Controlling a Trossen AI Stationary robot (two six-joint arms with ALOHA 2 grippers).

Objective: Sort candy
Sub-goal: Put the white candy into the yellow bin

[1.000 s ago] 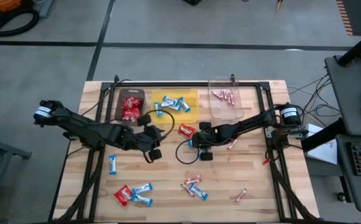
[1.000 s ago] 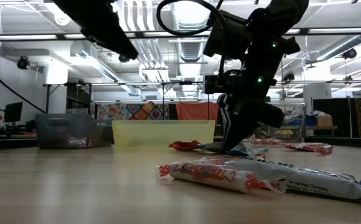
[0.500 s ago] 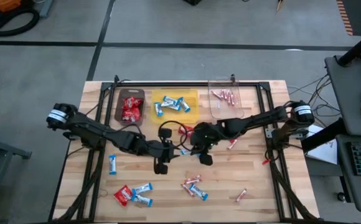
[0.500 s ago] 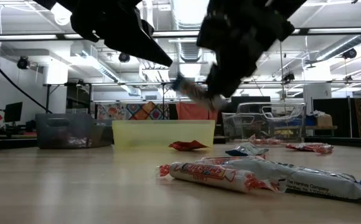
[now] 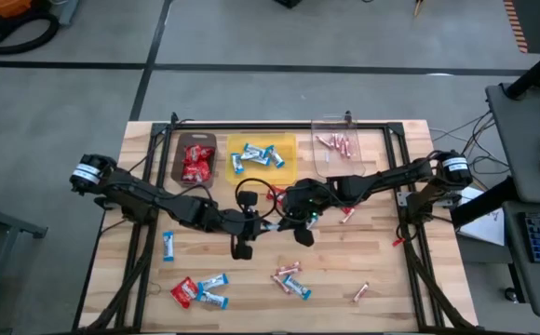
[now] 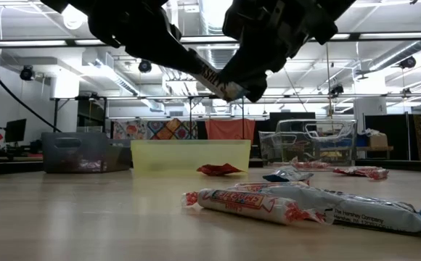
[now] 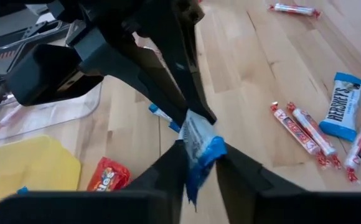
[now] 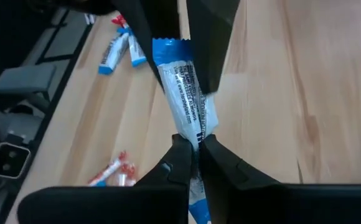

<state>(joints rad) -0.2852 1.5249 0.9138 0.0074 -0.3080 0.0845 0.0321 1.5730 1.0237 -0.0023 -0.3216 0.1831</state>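
Note:
A blue-and-white bar (image 8: 183, 93) hangs in the air over the table's middle (image 5: 273, 222), held by my right gripper alone. My right gripper (image 8: 196, 152) is shut on one end and my left gripper (image 7: 200, 158) is still closing around the other, blue-edged end. In the low view the bar (image 6: 214, 78) slants high above the wood. Other candy lies loose on the table: a red packet (image 5: 272, 194), a blue bar (image 5: 168, 246), a mixed group (image 5: 198, 291), and sticks and bars (image 5: 290, 279). My left gripper has the bar's blue-edged end (image 7: 204, 149) between its two closing fingers, not yet pinched, coming slanting down from the table's left. The bar is clear of the table. My right gripper pinches the bar's opposite end (image 8: 196, 134) between its two fingers, slanting down from the table's right and lying along the bar. The bar stretches away from the fingers toward the left gripper.
Three bins stand along the far edge: a brown bin (image 5: 195, 160) with red packets, a yellow bin (image 5: 263, 156) with blue bars, and a clear bin (image 5: 337, 154) with sticks. A stick (image 5: 360, 292) lies near the front right. Dark frame rails run along the table's sides.
My right gripper has risen from the table with the blue-and-white bar and tipped toward level. My left gripper has gone down and toward the table's middle, then kept still; the bar's free end now sits between its fingers.

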